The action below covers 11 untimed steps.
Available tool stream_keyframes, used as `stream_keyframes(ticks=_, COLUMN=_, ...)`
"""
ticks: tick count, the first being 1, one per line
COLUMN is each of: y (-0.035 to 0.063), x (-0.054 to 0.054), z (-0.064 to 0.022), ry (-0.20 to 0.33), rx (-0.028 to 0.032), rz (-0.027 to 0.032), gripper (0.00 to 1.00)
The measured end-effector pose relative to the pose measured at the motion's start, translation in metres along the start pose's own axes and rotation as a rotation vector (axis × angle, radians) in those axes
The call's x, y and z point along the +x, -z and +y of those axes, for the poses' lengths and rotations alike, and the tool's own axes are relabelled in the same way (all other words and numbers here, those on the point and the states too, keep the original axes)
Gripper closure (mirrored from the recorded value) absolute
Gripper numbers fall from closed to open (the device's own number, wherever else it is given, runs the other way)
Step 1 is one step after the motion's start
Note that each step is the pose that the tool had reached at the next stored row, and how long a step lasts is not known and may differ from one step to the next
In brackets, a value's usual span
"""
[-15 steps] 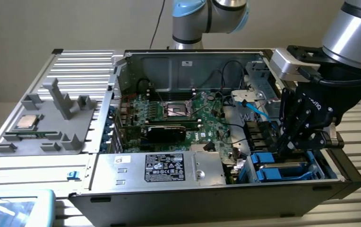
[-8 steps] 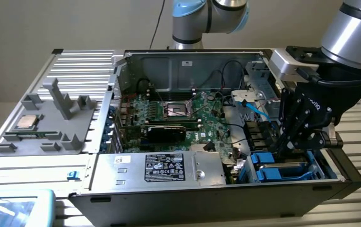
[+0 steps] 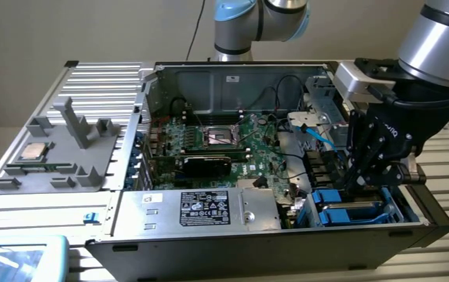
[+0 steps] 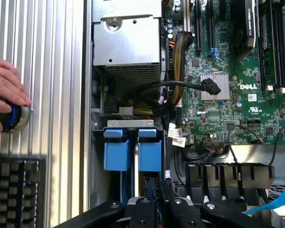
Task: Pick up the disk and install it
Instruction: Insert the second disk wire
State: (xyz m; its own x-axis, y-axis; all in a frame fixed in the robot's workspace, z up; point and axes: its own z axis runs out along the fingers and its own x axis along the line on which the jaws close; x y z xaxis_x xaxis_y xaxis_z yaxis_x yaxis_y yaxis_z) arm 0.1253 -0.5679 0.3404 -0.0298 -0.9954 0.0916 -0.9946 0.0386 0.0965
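Note:
The disk (image 3: pixel 352 207), in its bright blue carrier, lies in the drive bay at the front corner of the open computer case (image 3: pixel 233 241), on the exterior view's right. In the wrist view its two blue tabs (image 4: pixel 133 151) stand side by side in the bay. My gripper (image 3: pixel 363 187) reaches down into that bay, and its black fingertips (image 4: pixel 157 202) stand close together right at the carrier's edge. The gripper looks shut. Whether it pinches the carrier or only touches it, I cannot tell.
A silver box with a black label (image 3: pixel 201 208) fills the case's front beside the bay. The motherboard (image 3: pixel 224 147) and a blue cable (image 3: pixel 318 136) lie behind. A grey fixture with a CPU chip (image 3: pixel 34 151) sits outside the case. A person's hand (image 4: pixel 4 90) rests on a blue-ringed button beside a keyboard (image 4: pixel 14 190).

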Motion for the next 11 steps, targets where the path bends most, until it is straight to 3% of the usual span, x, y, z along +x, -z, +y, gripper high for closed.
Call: stream_keyframes(ticks=11, y=-0.0017, x=-0.0001, z=0.0002, ry=0.0, rx=0.0, rz=-0.0002, gripper=0.84)
